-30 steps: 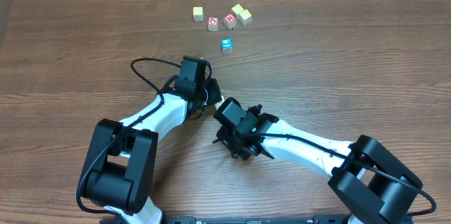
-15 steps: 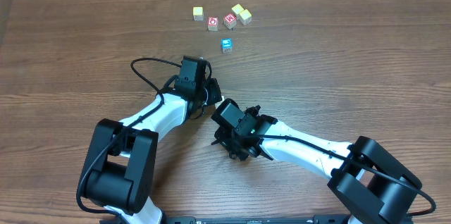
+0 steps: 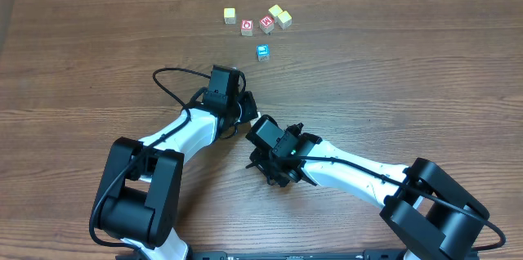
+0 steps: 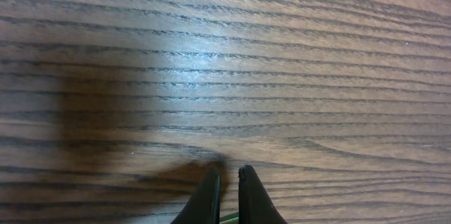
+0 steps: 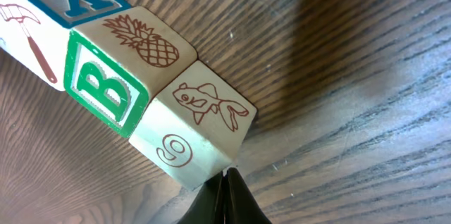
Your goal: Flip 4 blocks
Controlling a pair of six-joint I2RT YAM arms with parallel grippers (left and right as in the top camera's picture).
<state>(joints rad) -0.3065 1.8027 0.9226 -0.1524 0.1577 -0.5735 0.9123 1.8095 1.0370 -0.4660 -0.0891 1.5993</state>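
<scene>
In the right wrist view, three pale blocks lie touching in a row on the wooden table. The nearest block (image 5: 201,129) shows a fish and a 9. The middle block (image 5: 116,69) carries a green B and a pineapple. The far block (image 5: 49,5) has a blue X and a red hammer. My right gripper (image 5: 225,176) is shut and empty, its tips at the fish block's near corner. My left gripper (image 4: 227,175) is shut at the edge of a green-edged block and holds nothing. In the overhead view both wrists meet at the table's middle and hide these blocks.
A loose group of cubes lies at the back: a yellowish cube (image 3: 230,15), two red-faced cubes (image 3: 247,27) (image 3: 266,24), a yellowish pair (image 3: 280,16) and a blue-faced cube (image 3: 262,51). The left arm's cable (image 3: 167,80) loops over the table.
The right wrist has hardly moved. The left arm and the far cubes have not moved.
</scene>
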